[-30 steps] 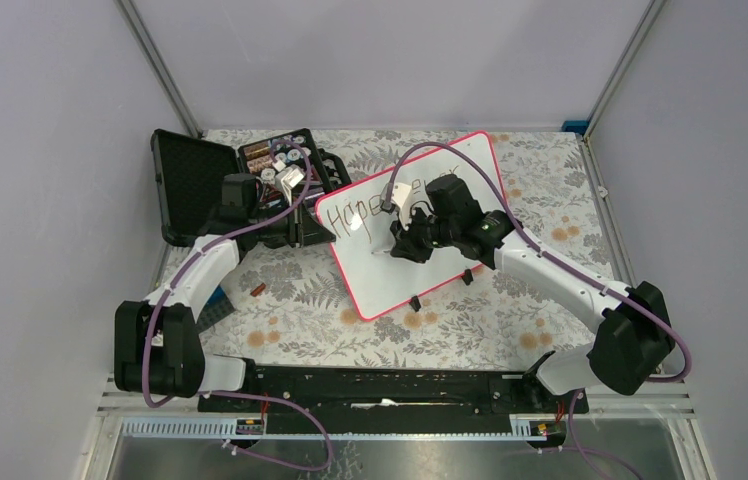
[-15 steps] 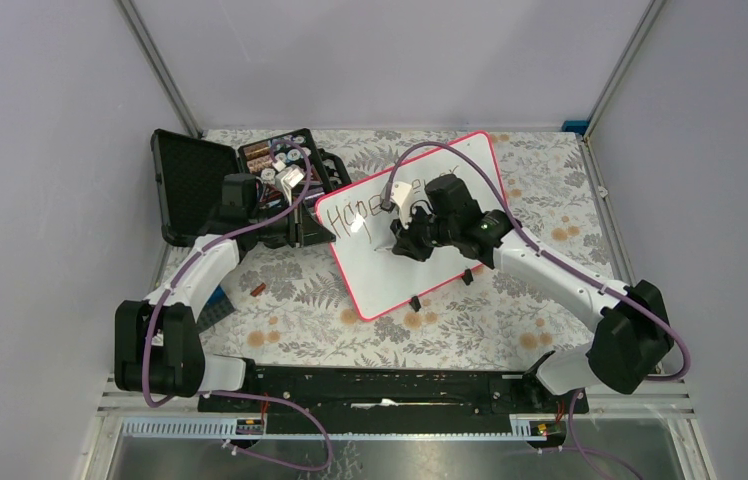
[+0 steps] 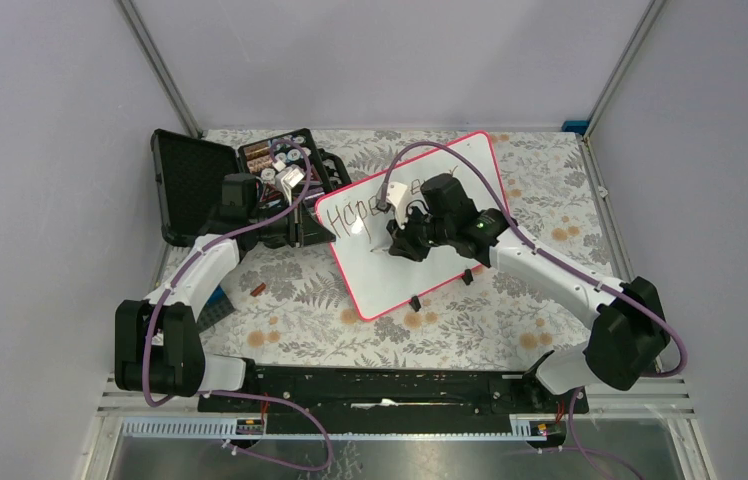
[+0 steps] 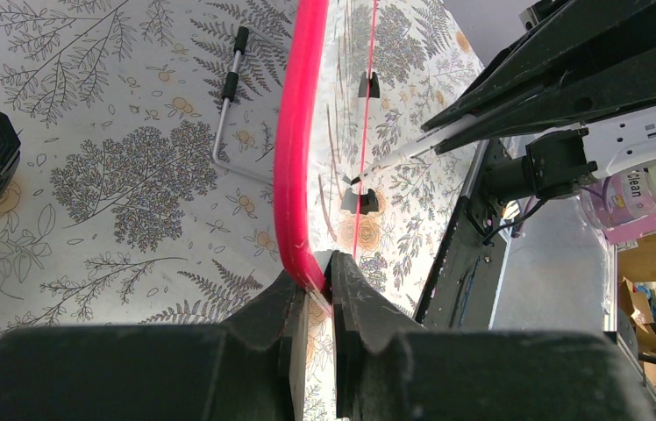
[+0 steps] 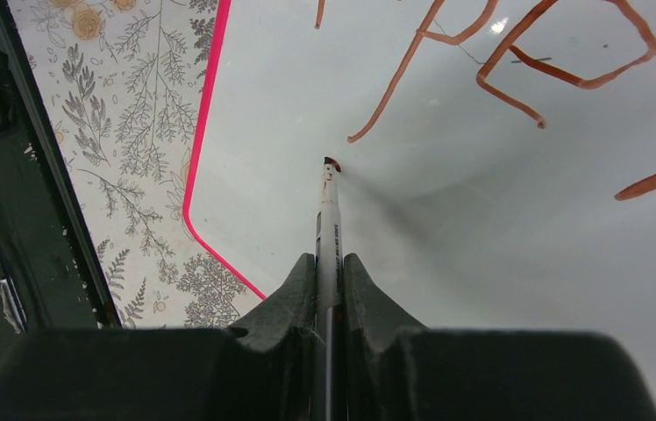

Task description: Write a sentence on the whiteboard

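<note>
The whiteboard (image 3: 390, 275), white with a pink-red rim (image 4: 293, 132), lies tilted at the table's middle. My left gripper (image 3: 322, 230) (image 4: 314, 277) is shut on its left edge. Brownish letters of the sentence (image 3: 354, 211) (image 5: 517, 66) run along the upper left of the board; my right arm hides what follows them. My right gripper (image 3: 405, 246) (image 5: 330, 263) is over the board, shut on a thin marker (image 5: 328, 219). The marker's dark tip (image 5: 331, 164) is at the board's surface just below the first line of letters. The left wrist view shows the marker (image 4: 412, 147) slanting down to the board.
An open black case (image 3: 190, 180) with several small items (image 3: 280, 165) stands at the back left, behind my left arm. Two black clips (image 3: 415, 302) (image 3: 466, 277) sit on the board's near edge. A small brown piece (image 3: 258, 290) and a bent metal rod (image 4: 226, 110) lie on the floral cloth.
My right gripper has shifted slightly to the left over the board with the marker. My left gripper and the board have stayed where they were.
</note>
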### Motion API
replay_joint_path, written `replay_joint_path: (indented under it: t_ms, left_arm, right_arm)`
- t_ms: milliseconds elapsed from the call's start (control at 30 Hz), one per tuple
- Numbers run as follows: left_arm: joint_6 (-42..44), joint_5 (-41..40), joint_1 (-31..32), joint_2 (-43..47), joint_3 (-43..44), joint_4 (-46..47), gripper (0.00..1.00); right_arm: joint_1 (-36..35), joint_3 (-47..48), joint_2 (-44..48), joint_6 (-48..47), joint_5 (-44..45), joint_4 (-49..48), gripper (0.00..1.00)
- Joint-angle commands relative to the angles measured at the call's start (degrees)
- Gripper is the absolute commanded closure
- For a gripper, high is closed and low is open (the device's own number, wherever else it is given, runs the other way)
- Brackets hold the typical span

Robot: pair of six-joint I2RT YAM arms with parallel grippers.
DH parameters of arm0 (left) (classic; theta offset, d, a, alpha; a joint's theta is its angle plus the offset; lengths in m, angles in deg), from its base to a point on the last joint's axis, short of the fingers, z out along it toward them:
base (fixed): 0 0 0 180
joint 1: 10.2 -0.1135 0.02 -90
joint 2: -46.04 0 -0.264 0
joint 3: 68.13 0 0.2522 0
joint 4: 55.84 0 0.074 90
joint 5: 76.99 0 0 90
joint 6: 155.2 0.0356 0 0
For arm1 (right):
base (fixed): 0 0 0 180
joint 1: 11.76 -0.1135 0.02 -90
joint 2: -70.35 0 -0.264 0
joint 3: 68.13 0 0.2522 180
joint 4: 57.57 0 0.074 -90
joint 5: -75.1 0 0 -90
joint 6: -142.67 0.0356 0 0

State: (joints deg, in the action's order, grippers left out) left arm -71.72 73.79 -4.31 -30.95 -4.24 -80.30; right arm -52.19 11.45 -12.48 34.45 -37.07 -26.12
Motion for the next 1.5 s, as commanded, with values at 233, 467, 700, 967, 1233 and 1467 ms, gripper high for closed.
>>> replay_joint_path:
  t_ms: [233,467,700,967,1233,1467]
  left_arm:
    - [3.71,-0.75,0.53,-0.53,2.11,0.87,1.00]
    - [4.24,-0.82,0.53,-0.66,2.17,0.38,1.00]
    - [4.15,-0.86,0.53,-0.71,2.25,0.39,1.00]
    - [4.23,-0.88,0.53,-0.76,2.28,0.41,1.00]
    - [4.31,-0.99,0.53,-0.73,2.17,0.35,1.00]
    - [4.50,-1.02,0.53,-0.71,2.25,-0.07,1.00]
  right_arm:
    - [-1.64,0.66,-0.82,-2.32,-0.42,-0.05,1.00]
    - [-1.68,-2.02,0.35,-2.94,-0.15,0.37,1.00]
    - [-1.75,-5.13,1.85,-3.22,-0.31,0.39,1.00]
    - [-2.22,-8.15,2.12,-3.58,-1.11,0.41,1.00]
    - [-4.90,-9.31,1.12,-3.67,-1.80,0.32,1.00]
    - [-5.54,-5.99,2.62,-1.11,-5.44,0.37,1.00]
